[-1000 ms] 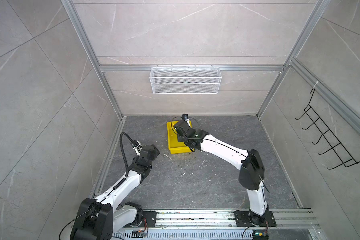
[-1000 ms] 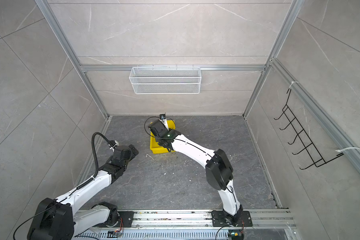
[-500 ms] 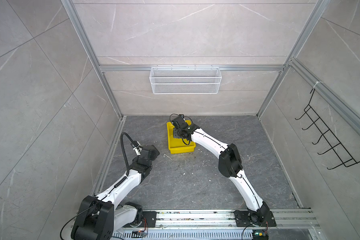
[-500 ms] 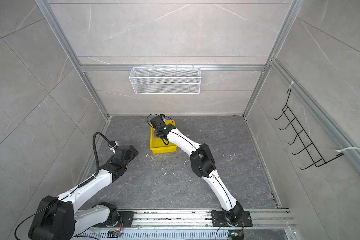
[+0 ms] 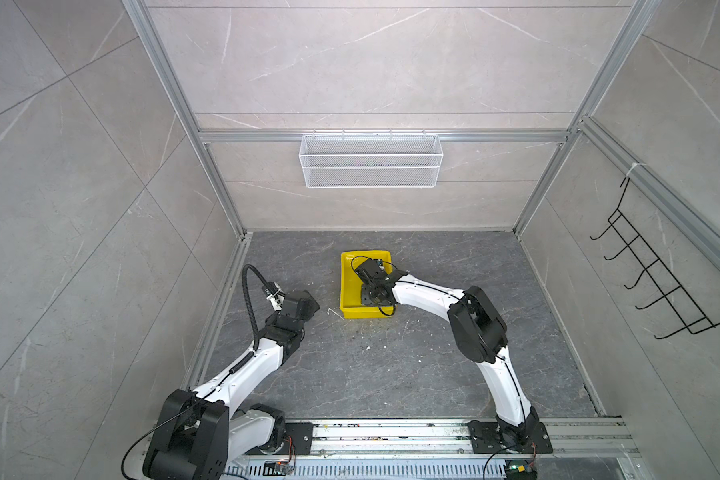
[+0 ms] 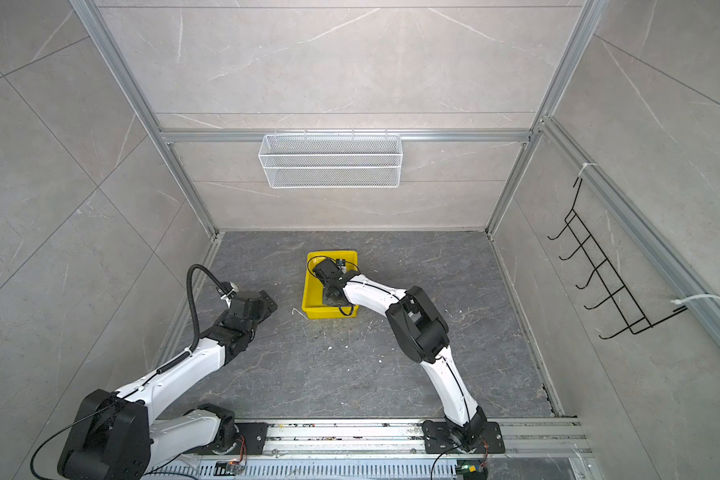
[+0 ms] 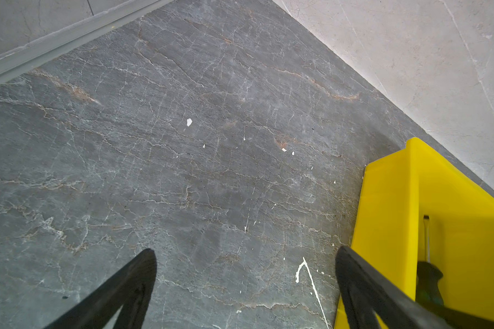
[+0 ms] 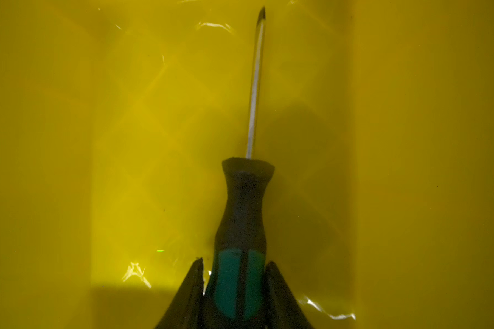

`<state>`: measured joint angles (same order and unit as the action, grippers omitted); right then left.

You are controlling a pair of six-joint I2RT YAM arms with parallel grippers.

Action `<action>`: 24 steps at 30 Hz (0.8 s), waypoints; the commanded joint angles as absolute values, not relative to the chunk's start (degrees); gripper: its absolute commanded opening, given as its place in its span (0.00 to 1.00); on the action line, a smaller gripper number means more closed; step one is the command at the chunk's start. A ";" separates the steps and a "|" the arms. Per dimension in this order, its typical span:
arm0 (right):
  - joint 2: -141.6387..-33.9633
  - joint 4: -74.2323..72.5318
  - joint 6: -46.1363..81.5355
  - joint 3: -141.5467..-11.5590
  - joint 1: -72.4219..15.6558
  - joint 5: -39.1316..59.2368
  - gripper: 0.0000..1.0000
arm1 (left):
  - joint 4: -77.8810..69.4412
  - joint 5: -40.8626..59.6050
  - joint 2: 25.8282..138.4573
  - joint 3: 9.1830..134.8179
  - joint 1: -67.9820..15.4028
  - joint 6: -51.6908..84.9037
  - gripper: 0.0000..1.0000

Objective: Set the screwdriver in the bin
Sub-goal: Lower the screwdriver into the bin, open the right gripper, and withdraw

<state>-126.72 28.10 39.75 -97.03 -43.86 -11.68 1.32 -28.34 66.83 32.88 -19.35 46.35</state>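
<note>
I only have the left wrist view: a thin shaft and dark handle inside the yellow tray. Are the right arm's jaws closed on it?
Observer: Yes; in the right wrist view the right gripper has its jaws shut on the green handle of the small, thin-shafted screwdriver.
Operator: Where does it hang?
Observer: In both top views it hangs above the inside of the shallow bright yellow plastic bin.
Operator: And my side?
Observer: In both top views the left gripper sits left of the bin, apart from the right gripper.
</note>
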 commanded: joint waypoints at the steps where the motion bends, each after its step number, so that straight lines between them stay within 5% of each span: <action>1: -121.95 23.54 40.83 -93.67 -44.31 -12.60 0.27 | 1.23 -29.08 67.02 35.29 -19.34 47.14 1.00; 8: -123.32 25.61 37.48 -97.63 -44.14 -13.97 0.32 | 1.13 -29.44 67.06 35.25 -19.36 46.74 1.00; 13: -125.16 28.45 36.73 -102.65 -43.57 -14.22 0.57 | 1.32 -29.86 66.54 35.24 -19.34 46.33 1.00; 18: -120.79 30.76 36.09 -103.38 -42.89 -13.89 0.68 | 1.22 -30.50 66.27 35.16 -19.34 45.90 1.00; 20: -116.19 32.58 34.39 -102.07 -42.65 -16.41 0.76 | 1.25 -30.44 66.27 35.16 -19.34 45.97 1.00; 22: -109.07 33.58 31.75 -98.26 -42.08 -19.47 0.99 | 1.23 -30.24 66.27 35.27 -19.34 45.90 1.00; 24: -101.71 34.07 29.58 -93.51 -40.50 -21.74 0.99 | 0.85 -29.97 66.16 35.20 -19.34 45.45 1.00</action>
